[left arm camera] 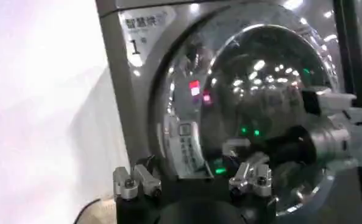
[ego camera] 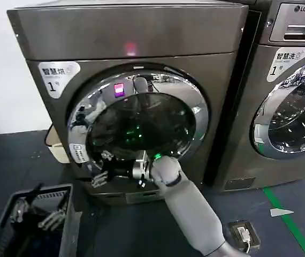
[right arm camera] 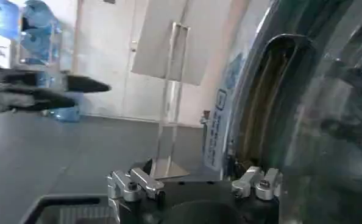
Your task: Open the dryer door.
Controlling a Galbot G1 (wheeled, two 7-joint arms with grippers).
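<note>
The dryer door (ego camera: pixel 142 120), round with a wide chrome rim and dark glass, sits in the bronze-grey machine (ego camera: pixel 131 37) and looks closed from the head view. My right gripper (ego camera: pixel 100 170) is at the door's lower left rim, beside a white sticker (ego camera: pixel 78 153). In the right wrist view it (right arm camera: pixel 193 185) is open, with nothing between its fingers and the door's chrome edge (right arm camera: pixel 254 109) right beside one finger. My left gripper (left arm camera: pixel 192 181) is open and empty, held low to the left of the machine. From there it faces the door (left arm camera: pixel 260 91) and the right gripper (left arm camera: pixel 245 155).
A second, lighter LG machine (ego camera: pixel 291 91) stands to the right. A dark crate (ego camera: pixel 61 193) sits on the floor at the front left, and a cream container (ego camera: pixel 56 147) is beside the dryer's left corner. Green tape (ego camera: pixel 291 219) and a small grey box (ego camera: pixel 242 233) lie on the floor at right.
</note>
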